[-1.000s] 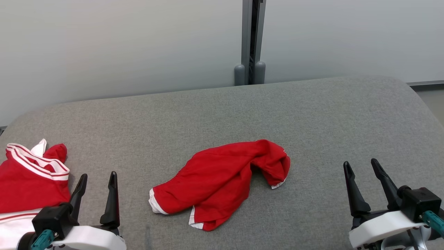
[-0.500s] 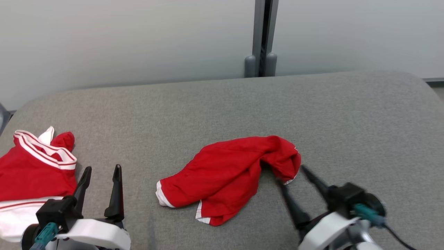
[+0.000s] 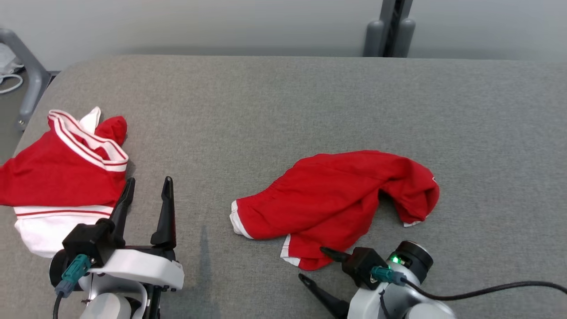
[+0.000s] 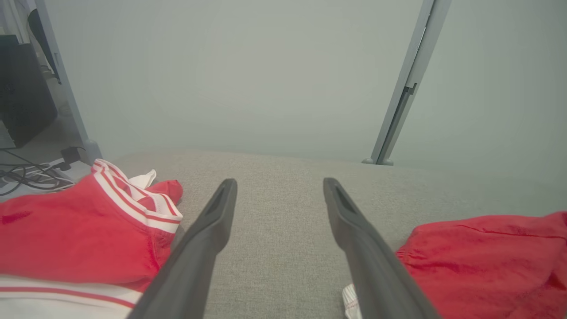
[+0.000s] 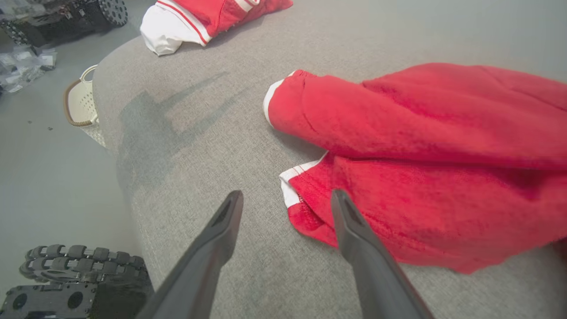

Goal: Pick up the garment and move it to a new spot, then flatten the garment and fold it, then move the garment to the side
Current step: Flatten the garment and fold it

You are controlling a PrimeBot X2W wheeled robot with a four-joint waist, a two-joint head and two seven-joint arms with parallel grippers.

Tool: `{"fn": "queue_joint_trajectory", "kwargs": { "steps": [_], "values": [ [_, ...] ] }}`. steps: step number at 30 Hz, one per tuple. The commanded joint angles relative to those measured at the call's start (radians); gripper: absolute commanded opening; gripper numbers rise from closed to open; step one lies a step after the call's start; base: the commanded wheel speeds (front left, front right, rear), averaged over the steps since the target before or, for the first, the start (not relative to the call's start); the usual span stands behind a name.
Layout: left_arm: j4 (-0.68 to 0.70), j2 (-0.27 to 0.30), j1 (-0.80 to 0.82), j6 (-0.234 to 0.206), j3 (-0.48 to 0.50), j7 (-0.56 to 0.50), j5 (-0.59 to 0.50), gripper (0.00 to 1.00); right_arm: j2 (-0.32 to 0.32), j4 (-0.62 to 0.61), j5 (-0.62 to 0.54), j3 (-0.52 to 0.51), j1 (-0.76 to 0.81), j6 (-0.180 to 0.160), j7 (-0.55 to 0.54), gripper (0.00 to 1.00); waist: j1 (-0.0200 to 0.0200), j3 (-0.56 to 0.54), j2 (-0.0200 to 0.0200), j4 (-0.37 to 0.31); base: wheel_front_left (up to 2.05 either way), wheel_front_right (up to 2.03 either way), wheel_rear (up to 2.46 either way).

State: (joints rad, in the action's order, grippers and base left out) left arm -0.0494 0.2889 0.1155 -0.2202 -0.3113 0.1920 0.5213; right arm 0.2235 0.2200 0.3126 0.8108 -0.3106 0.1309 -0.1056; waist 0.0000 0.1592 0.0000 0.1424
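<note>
A crumpled red garment (image 3: 336,199) lies near the middle of a grey padded table (image 3: 266,97). At the table's near edge, the right gripper (image 3: 312,263), spread and empty, points at its white-trimmed hem (image 3: 290,257). The left gripper (image 3: 149,180), also spread, sits toward the table's left. The cloth looks light and limp, so that hem seems the best place to pinch.

Your left gripper (image 3: 148,181) sits at the lower left, its two dark fingers spread wide and pointing straight up the head view. Your right gripper (image 3: 312,263) is turned sideways at the lower right, fingers wide apart and pointing left.
</note>
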Motion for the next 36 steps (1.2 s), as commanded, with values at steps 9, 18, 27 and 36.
{"fn": "queue_joint_trajectory", "kwargs": {
  "steps": [9,18,27,36],
  "values": [
    [-0.071,-0.036,0.086,0.038,-0.010,0.041,0.003,1.00,0.059,0.148,-0.007,0.133,-0.168,0.000,-0.045,1.00,0.0000,0.096,0.0000,0.072,0.00,0.00,0.00],
    [-0.123,-0.041,0.105,0.059,0.016,0.062,0.005,1.00,0.147,0.126,0.112,0.233,-0.247,0.000,-0.140,0.00,0.0000,0.098,0.0000,0.046,0.00,0.00,0.00],
    [-0.113,-0.020,0.079,0.053,0.050,0.067,-0.005,1.00,0.310,-0.203,0.367,0.133,-0.277,0.000,-0.272,0.00,0.0000,0.078,0.0000,-0.038,0.00,0.00,0.00],
    [-0.082,-0.003,0.063,0.041,0.060,0.067,-0.012,1.00,0.345,-0.460,0.545,-0.218,-0.178,0.000,-0.344,0.00,0.0000,0.084,0.0000,-0.080,0.00,0.00,0.00]
  ]
}}
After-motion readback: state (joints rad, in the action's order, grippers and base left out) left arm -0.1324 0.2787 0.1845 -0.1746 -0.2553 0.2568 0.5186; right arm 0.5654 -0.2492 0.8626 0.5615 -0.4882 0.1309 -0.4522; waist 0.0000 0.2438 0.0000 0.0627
